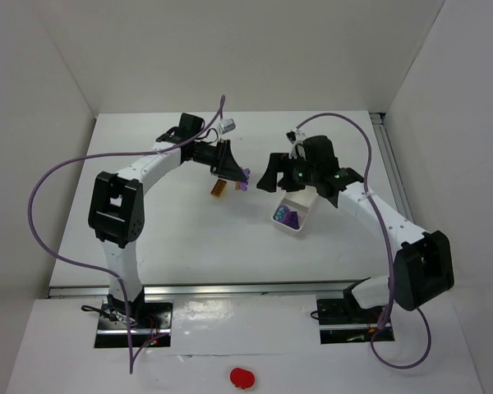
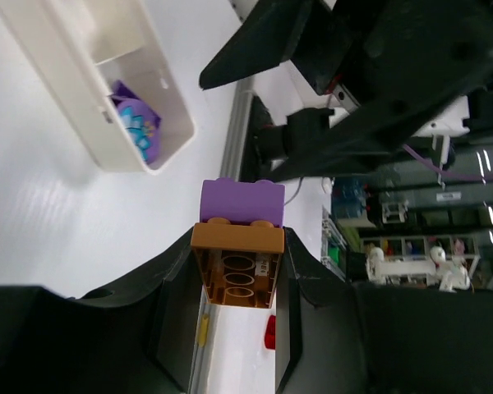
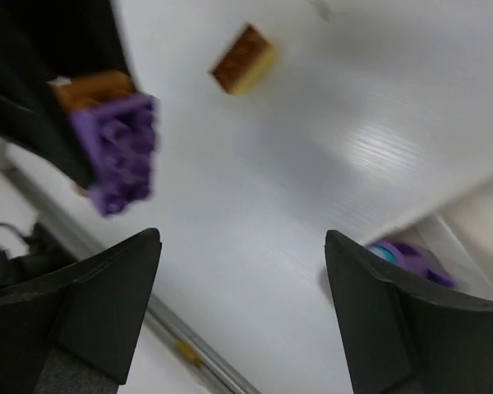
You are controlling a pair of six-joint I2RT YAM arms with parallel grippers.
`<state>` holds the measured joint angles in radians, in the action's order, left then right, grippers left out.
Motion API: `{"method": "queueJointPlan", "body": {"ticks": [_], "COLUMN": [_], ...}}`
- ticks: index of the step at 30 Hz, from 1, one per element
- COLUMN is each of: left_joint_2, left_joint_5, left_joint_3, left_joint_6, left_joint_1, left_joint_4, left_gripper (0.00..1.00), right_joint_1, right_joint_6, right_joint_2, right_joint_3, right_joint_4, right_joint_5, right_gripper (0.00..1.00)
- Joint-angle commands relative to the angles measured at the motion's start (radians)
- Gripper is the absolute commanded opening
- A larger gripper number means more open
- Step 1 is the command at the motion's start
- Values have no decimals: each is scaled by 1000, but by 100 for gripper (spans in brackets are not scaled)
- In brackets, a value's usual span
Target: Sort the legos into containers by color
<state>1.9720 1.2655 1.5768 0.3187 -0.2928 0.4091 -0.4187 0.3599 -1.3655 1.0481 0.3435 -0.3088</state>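
A purple brick [image 2: 241, 203] joined to an orange brick [image 2: 237, 264] is seen pinched between the two fingers of the left gripper [image 2: 238, 263], the pair held above the table [image 1: 197, 246] near its middle, with the purple brick [image 1: 245, 176] jutting past the fingertips toward the right arm. From the right wrist view, the same stacked pair is shown blurred at upper left, the purple brick [image 3: 119, 156] hanging below the orange one [image 3: 90, 89] against the dark fingers of the left gripper. A separate orange-and-yellow brick [image 3: 244, 59] is seen lying on the table, and it appears from above as a small orange piece [image 1: 218, 189] just beside the left gripper [image 1: 234, 171]. To the right, a white tray [image 1: 300, 230] is set on the table, and purple pieces [image 1: 285, 217] are held inside it; one with a blue flower print [image 2: 135, 123] is visible at the end of the tray [image 2: 74, 98] in the left wrist view. The right gripper [image 1: 286, 182] is poised high above the table, to the left of the tray, its fingers [image 3: 107, 312] spread wide with nothing between them, and the tray's purple contents [image 3: 407, 254] are glimpsed beside the right-hand finger. The right gripper [image 3: 242, 238] is kept apart from the held bricks.
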Motion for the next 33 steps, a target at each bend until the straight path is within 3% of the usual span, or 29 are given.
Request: {"method": "queueJointPlan", "body": {"ticks": [1,6,15,20,30,33], "left_joint_2": [14,5,-5,-27,-36,-36], "left_joint_5": [123,150,114,123,132,132], "left_joint_3": [35,35,43,6,-4,-4], "left_joint_6": [-36,-47,43,184,235,224], "left_joint_1": [-19,-19,-19,-19,-19,-19], "left_joint_4": [-20,-20,-119,-285,-349,-340], "left_gripper": [0,0,0,0,0,0], "right_joint_1": [8,40,40,40,40,40], "right_joint_6": [31,88,112,212,223,252], "right_joint_2": [-47,-75,-124,-142,-172,-172], "right_joint_3": [73,64,55,-2,-25,-34], "right_joint_4": [-185,-349,-402,-541,-580,-618], "right_joint_5": [-280,-461,-552,-610,-622,-610], "right_gripper": [89,84,83,71,63,52]}}
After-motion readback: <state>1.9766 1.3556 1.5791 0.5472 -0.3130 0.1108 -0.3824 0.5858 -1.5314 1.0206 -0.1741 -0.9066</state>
